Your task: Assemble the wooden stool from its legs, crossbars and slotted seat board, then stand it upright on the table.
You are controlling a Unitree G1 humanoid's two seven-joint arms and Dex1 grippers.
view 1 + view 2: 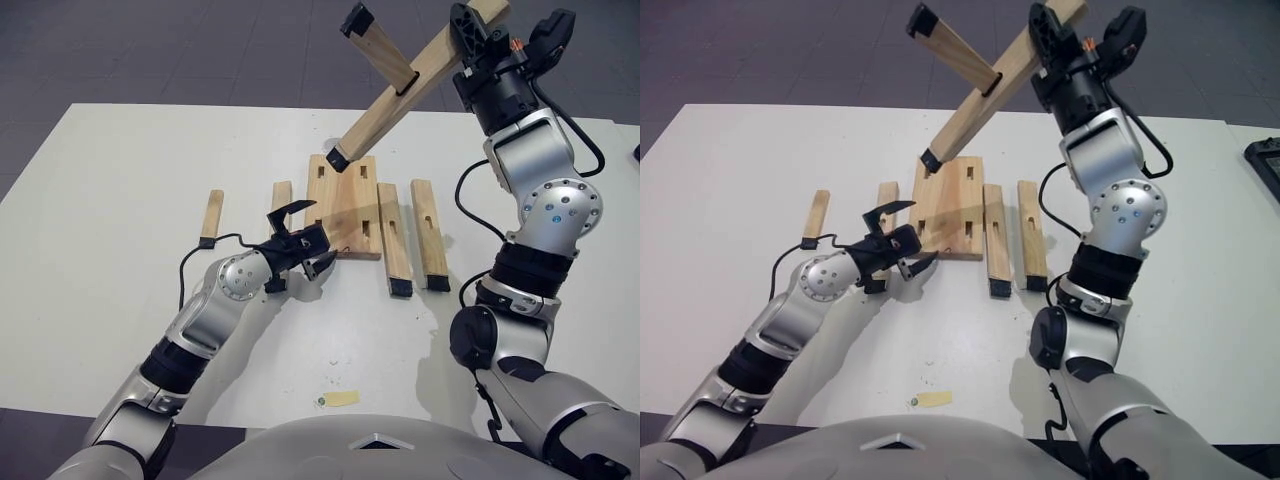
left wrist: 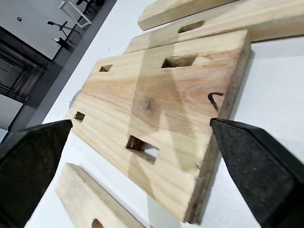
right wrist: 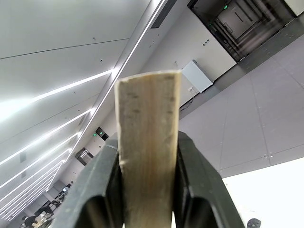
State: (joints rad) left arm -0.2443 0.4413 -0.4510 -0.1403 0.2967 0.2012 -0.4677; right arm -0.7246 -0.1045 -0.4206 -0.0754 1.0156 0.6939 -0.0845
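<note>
The slotted seat board lies flat at the table's middle. My left gripper hovers open at its near left corner; in the left wrist view both fingers flank the seat board without touching it. My right gripper is raised high at the far right, shut on a wooden leg that slants down with its black-capped foot at the board's far edge. A crossbar sticks out of that leg. The right wrist view has the leg end clamped between the fingers.
Two slotted legs lie right of the board. Another leg lies left of it, partly behind my left gripper. A short piece lies farther left. A yellow tag sits near the front edge.
</note>
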